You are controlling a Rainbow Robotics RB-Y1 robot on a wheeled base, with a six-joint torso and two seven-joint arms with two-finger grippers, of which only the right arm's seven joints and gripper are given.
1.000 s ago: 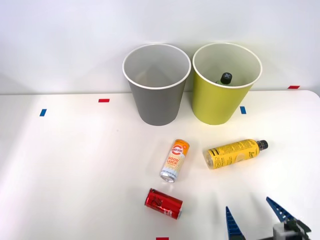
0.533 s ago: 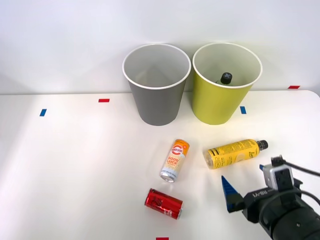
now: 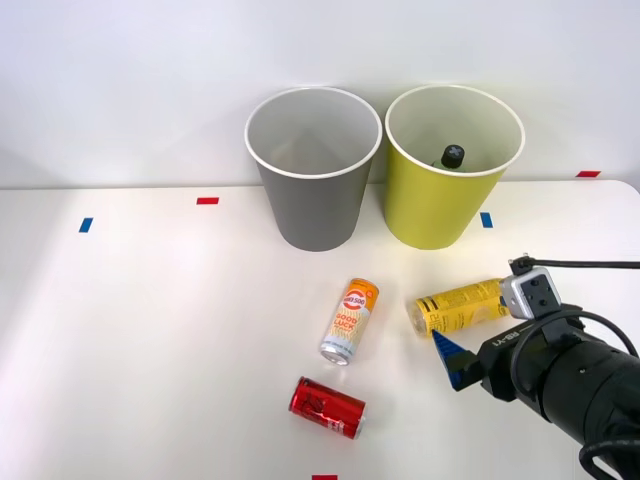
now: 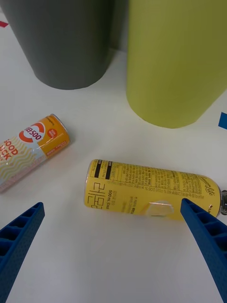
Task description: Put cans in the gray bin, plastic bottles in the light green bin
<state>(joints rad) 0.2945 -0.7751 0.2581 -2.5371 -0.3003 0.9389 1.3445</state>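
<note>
— So, how many of each thing are sitting on the white table (image 3: pixel 150 330)?

— Two cans are lying on their sides: an orange-and-white can (image 3: pixel 349 320) and, nearer the camera, a red can (image 3: pixel 327 407). Two bins are standing side by side at the back, the gray bin (image 3: pixel 314 168) on the left and the light green bin (image 3: pixel 453 166) on the right. One yellow bottle (image 3: pixel 456 306) is lying to the right of the orange-and-white can, and the black cap of a second bottle (image 3: pixel 452 156) is poking up inside the green bin.

— What is hard to see?

— The rest of that second bottle is hiding below the bin's rim. The yellow bottle's cap end is lying behind the arm's camera block.

— And the right gripper (image 4: pixel 113 236)?

— Its blue fingers (image 4: pixel 21 236) are spreading wide, holding nothing, hovering just in front of the yellow bottle (image 4: pixel 151 189).
</note>
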